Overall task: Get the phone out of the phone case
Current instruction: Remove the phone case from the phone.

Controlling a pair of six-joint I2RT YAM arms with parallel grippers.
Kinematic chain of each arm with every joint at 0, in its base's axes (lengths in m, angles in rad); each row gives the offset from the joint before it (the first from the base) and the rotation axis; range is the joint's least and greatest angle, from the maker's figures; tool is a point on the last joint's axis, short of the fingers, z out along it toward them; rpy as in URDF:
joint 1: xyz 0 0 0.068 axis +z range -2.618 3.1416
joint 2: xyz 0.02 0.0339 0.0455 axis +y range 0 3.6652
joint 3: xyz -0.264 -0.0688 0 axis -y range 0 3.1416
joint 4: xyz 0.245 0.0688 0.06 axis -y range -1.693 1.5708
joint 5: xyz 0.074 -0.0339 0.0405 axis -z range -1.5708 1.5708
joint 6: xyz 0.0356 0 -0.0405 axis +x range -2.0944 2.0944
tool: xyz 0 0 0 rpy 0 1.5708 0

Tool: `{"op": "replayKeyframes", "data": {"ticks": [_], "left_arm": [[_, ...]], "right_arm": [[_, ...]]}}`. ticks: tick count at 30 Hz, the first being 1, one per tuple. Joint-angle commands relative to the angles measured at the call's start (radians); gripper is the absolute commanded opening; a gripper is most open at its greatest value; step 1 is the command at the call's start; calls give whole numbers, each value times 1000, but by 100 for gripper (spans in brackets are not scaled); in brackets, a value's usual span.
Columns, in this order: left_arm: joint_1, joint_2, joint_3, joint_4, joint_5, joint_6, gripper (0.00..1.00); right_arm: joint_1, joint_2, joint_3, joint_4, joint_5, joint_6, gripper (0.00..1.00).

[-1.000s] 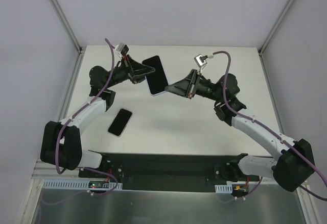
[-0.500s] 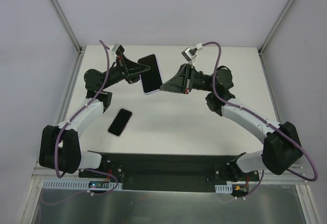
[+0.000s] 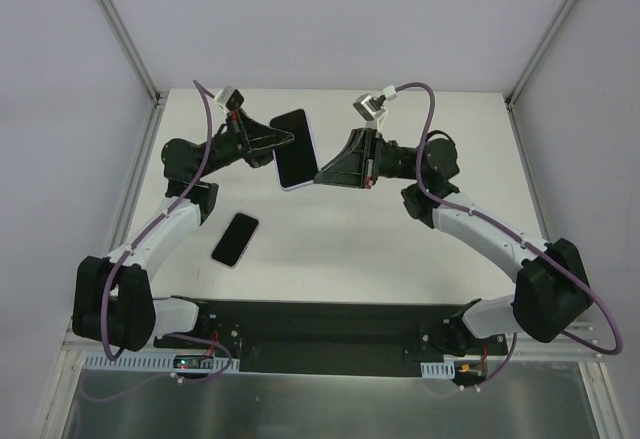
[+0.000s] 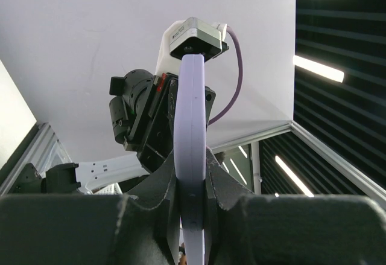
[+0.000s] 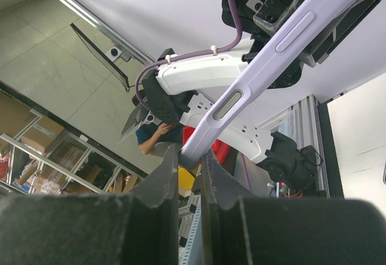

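A phone with a dark screen sits in a lavender phone case point(image 3: 296, 149), held in the air above the far middle of the table. My left gripper point(image 3: 282, 140) is shut on its left long edge. My right gripper point(image 3: 318, 176) is shut on its lower right corner. In the left wrist view the case's lavender edge point(image 4: 192, 126) runs straight up between the fingers of the left gripper point(image 4: 193, 186). In the right wrist view the case point(image 5: 265, 66), its side buttons showing, slants up to the right out of the right gripper point(image 5: 189, 156).
A second dark phone point(image 3: 235, 240) with a pale rim lies flat on the white table point(image 3: 400, 249), left of centre and below the left arm. White walls enclose the table on three sides. The black base plate point(image 3: 320, 324) runs along the near edge.
Both arms have carried the cased phone a little to the left and upward. The right arm has swung inward with it. Both grips are unchanged.
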Motion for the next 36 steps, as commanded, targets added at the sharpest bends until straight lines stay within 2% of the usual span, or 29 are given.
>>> {"op": "replayKeyframes", "data": {"ticks": [1,36], "left_arm": [[-11,12,-12,-104,-56,62,0],[-62,-28,7,-109,-56,10,0]], "right_arm": [[64,-47,78,412,-62,-45,1],[78,-53,78,412,-88,-86,1]]}}
